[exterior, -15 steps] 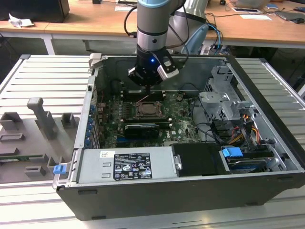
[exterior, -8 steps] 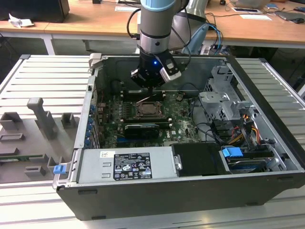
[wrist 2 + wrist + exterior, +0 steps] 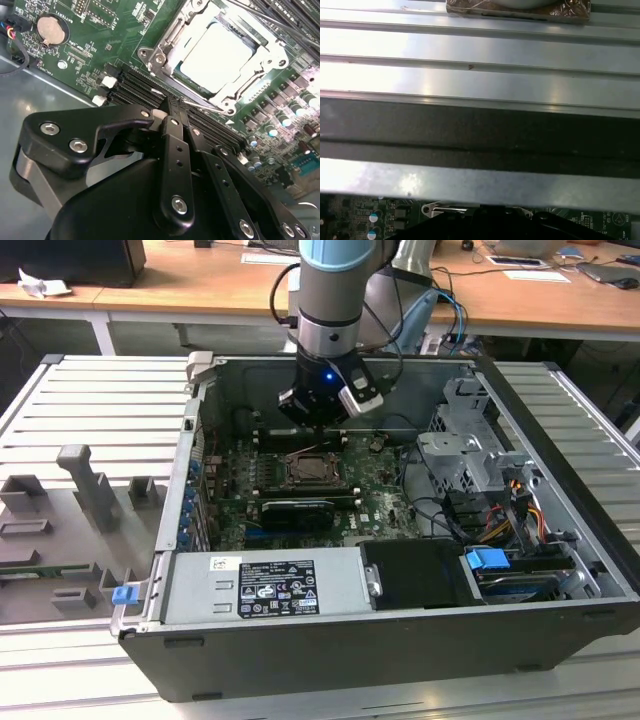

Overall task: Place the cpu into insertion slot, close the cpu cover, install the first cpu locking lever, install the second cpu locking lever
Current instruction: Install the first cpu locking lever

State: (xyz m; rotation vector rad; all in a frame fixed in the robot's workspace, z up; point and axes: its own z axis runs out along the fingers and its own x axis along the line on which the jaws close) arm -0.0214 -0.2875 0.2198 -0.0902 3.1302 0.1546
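Observation:
The cpu, a pale square chip, lies flat in its socket on the green motherboard. The cpu cover, a silvery frame, lies down around it. A thin metal locking lever runs along the socket's edge nearest my gripper. My gripper has its black fingers pressed together, with their tip at that lever beside the socket. In the exterior view the gripper hangs inside the open computer case just behind the socket.
The case walls enclose the board. A power supply sits at the front, and a drive cage with cables is on the exterior view's right. Black memory slots and a coin battery lie near the socket. Grey fixtures stand on the slatted table.

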